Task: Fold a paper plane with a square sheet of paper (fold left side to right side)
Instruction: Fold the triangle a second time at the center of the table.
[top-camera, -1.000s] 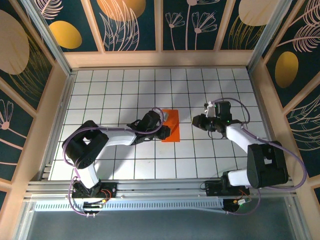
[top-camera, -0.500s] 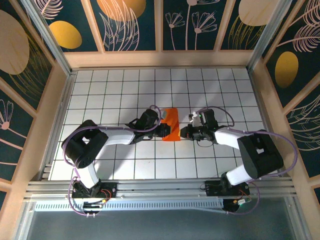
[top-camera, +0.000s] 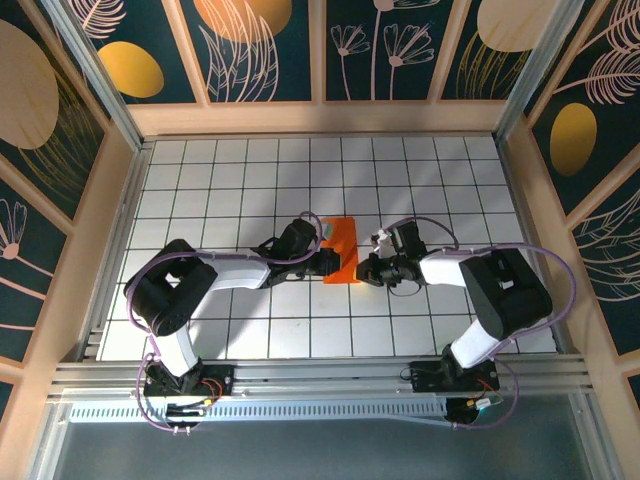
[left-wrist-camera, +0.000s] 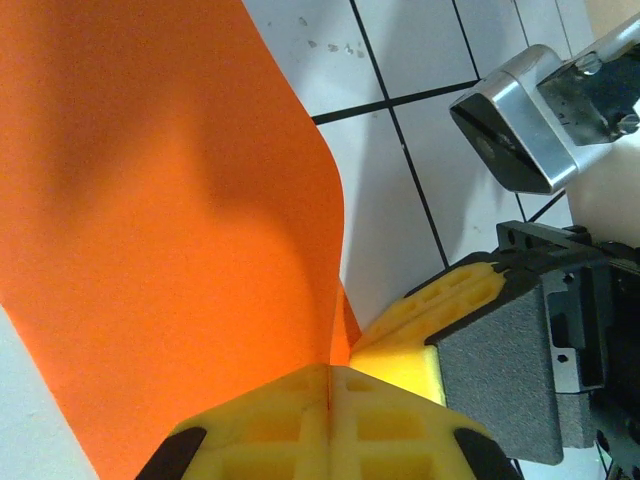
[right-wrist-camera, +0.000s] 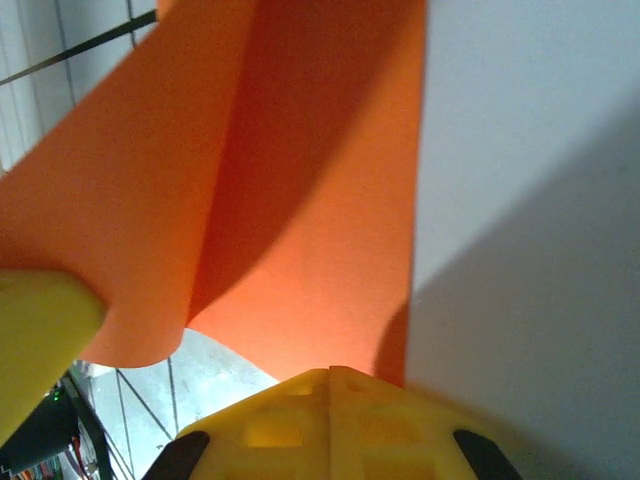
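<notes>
Left gripper (left-wrist-camera: 330, 385) has its yellow pads pressed together on the near edge of the square sheet of paper (top-camera: 344, 240) — right gripper (right-wrist-camera: 330, 385) pinches the same edge just beside it, pads likewise closed. Sheet sits mid-way up the white grid table (top-camera: 250, 180), bowed over itself, no flat crease that I can see. My worry: two grips this close fight each other — any pull apart tears thin paper, any twist sets a skewed fold. Let go early and I'd expect it to spring open.
</notes>
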